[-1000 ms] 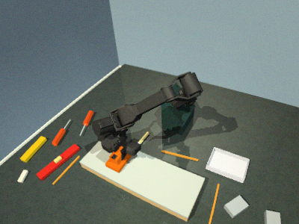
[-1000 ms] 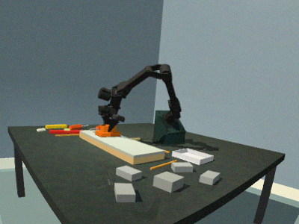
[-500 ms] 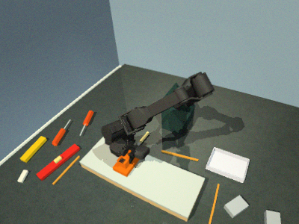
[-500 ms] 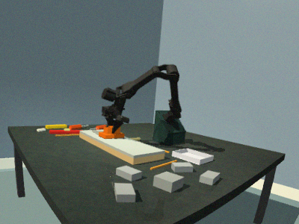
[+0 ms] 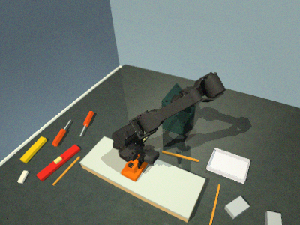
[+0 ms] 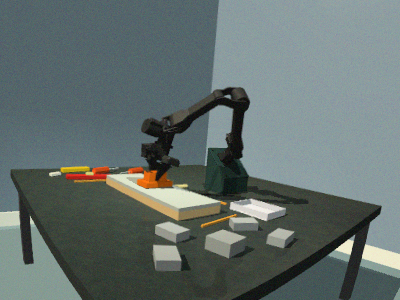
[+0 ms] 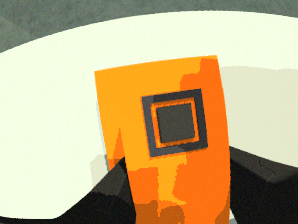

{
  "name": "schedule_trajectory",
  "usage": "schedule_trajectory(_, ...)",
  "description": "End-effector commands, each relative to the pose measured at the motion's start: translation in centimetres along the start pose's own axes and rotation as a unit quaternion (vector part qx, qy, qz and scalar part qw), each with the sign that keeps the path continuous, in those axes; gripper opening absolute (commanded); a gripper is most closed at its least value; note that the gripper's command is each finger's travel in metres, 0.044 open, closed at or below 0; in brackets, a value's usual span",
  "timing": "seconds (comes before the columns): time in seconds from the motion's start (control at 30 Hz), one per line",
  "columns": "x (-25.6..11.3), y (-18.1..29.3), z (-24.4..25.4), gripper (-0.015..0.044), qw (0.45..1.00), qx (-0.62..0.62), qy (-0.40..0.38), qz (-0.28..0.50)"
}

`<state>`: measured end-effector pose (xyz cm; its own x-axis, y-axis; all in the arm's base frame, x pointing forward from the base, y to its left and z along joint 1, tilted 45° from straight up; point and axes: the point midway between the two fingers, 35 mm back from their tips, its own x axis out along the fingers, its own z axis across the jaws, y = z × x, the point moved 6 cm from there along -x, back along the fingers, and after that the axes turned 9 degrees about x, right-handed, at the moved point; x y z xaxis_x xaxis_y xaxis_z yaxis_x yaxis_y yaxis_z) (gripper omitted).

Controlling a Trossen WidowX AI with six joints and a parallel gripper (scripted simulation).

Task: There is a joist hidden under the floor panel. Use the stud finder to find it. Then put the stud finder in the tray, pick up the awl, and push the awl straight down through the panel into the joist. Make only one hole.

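Observation:
The pale floor panel [image 5: 172, 187] [image 6: 192, 199] [image 7: 45, 125] lies flat on the table. My gripper [image 5: 139, 160] [image 6: 160, 173] [image 7: 171, 155] is shut on the orange stud finder [image 5: 131, 173] [image 6: 155, 184] [image 7: 120, 90]. The stud finder is upright on the panel's top, left of its middle in the top view. Its square display looks dark grey in the wrist view. The awl's pale handle [image 5: 145, 138] [image 6: 181, 186] shows beside the panel's far edge, mostly hidden by the arm in the top view. The white tray [image 5: 226, 177] [image 6: 250, 213] is empty. The joist is hidden.
Two screwdrivers [image 5: 58, 138] [image 5: 88, 118], a yellow bar [image 5: 34, 150], a red level [image 5: 69, 153] and a small white piece [image 5: 23, 177] lie left of the panel. Thin orange sticks [image 5: 67, 171] [image 5: 181, 156] [image 5: 214, 204] lie around it. Several grey blocks [image 5: 237, 207] [image 6: 225, 243] lie near the tray.

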<state>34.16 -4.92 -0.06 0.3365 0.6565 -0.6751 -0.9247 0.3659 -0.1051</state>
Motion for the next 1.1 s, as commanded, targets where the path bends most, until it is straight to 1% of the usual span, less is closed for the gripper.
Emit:
schedule_trajectory(0.0, 0.1, 0.2, 1.2, 0.0, 1.0, -0.001, -0.001, 0.001)
schedule_trajectory(1.07, 0.1, 1.6, 9.7, 0.0, 1.0, 0.0, -0.003, 0.001)
